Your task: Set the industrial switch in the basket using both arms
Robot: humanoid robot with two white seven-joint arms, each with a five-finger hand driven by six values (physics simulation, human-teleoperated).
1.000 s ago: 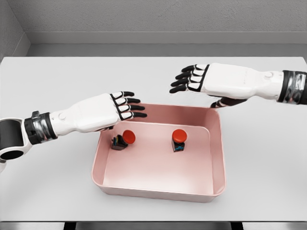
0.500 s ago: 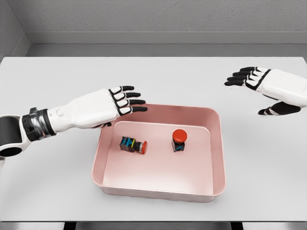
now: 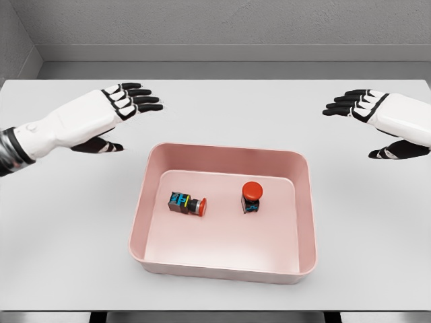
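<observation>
On the table: a pink basket [image 3: 304,202] sits on the white table [image 3: 67,222], near the middle and toward the front edge.
Basket: a shallow tray with rounded corners and raised walls, open at the top.
Left switch: a switch [image 3: 186,204] lies on its side on the basket floor, in the left half; its red button points right and its dark body, with blue and yellow marks, points left.
Right switch: a second switch [image 3: 251,196] stands upright on the basket floor, right of the middle; its red button is on top and its dark body below.
Switches to each other: well apart, neither touching a basket wall.
Left hand: the left hand [image 3: 118,108] hangs over the table behind and to the left of the basket, clear of it; fingers stretched out and spread, thumb below, holding nothing.
Right hand: the right hand [image 3: 377,118] hangs over the table behind and to the right of the basket, near the picture's right edge; fingers stretched out and relaxed, thumb below, holding nothing.
Hands to basket: both well apart from it and from the switches.
Background: a grey wall behind the table's far edge.
</observation>
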